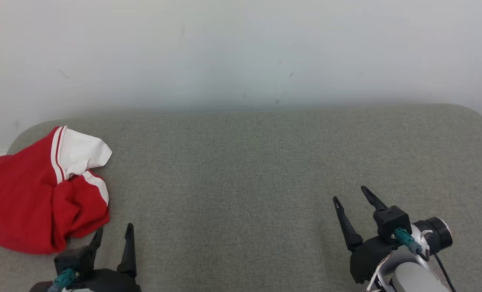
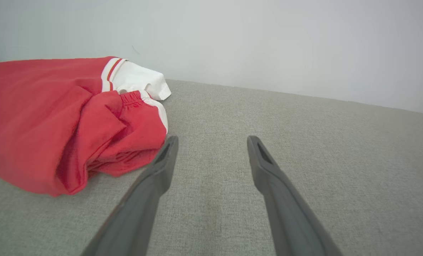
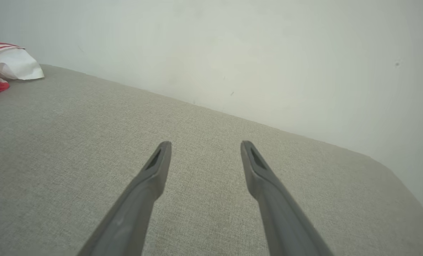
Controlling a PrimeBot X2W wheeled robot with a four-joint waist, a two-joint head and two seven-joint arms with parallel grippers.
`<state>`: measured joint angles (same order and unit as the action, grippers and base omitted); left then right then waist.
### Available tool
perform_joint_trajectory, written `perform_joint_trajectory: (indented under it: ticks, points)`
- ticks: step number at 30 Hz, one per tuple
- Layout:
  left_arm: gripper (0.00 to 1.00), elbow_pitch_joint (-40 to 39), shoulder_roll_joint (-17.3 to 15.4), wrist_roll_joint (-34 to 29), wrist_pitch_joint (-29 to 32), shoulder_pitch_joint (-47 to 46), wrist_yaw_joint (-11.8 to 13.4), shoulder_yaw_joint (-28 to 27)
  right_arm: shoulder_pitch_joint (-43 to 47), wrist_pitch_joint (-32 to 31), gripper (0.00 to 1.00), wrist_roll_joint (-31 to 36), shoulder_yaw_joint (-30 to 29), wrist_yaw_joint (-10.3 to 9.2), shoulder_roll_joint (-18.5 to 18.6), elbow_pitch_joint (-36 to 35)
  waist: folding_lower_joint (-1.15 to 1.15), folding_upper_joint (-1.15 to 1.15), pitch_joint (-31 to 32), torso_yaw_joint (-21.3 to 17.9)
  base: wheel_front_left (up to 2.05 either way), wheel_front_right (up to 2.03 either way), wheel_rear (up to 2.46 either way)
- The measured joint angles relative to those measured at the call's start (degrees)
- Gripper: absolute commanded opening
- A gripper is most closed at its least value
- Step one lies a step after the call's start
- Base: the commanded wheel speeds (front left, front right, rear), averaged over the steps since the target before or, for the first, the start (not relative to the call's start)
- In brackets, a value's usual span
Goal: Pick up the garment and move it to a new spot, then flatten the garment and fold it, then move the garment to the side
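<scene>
The garment (image 1: 34, 194) is a crumpled red piece with white panels and striped trim, heaped at the far left of the grey cushioned surface (image 1: 245, 170). In the left wrist view the garment (image 2: 62, 121) lies just left of my fingers. My left gripper (image 1: 114, 232) stands open at the lower left, right beside the heap's near edge, nothing between its fingers. My left gripper (image 2: 211, 140) hovers over bare fabric. My right gripper (image 1: 350, 194) is open at the lower right, far from the garment. In the right wrist view my right gripper (image 3: 204, 144) is empty, and the garment (image 3: 5, 65) peeks in at the upper left.
A pale wall (image 1: 241, 48) runs behind the grey surface. The surface's rounded corners show at the back left and back right (image 1: 480, 117). Wide bare cushion lies between the two grippers.
</scene>
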<state>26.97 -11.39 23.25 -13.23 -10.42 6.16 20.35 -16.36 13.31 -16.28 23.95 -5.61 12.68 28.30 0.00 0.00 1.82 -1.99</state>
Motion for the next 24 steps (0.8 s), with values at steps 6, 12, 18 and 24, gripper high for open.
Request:
perform_joint_trajectory:
  ticks: [6,12,18,24]
  points:
    - [1.0,0.7,-0.7,-3.9,-1.0,-1.3,0.9,0.9,-1.9,0.9,1.0,5.4,3.7,0.81,1.6,1.1,0.0,0.0,0.3,-0.1,0.0,0.0,0.0]
    - [1.0,0.8,-0.8,-4.0,-1.0,-1.4,0.9,1.0,-1.8,1.2,1.0,5.8,3.5,1.46,2.0,1.0,0.0,0.0,0.2,0.6,0.0,0.0,0.0]
    - [1.0,0.8,-0.5,-4.1,-1.1,-1.6,0.9,1.0,-1.5,1.2,1.0,4.8,1.3,0.57,1.9,0.7,0.0,0.0,0.0,1.8,0.0,0.0,0.0]
    - [1.0,1.0,-0.3,-4.2,-1.1,-1.7,0.9,1.0,-0.3,1.2,1.0,2.7,-1.8,-0.02,1.6,0.3,0.0,0.01,-0.1,3.0,0.0,0.0,0.0]
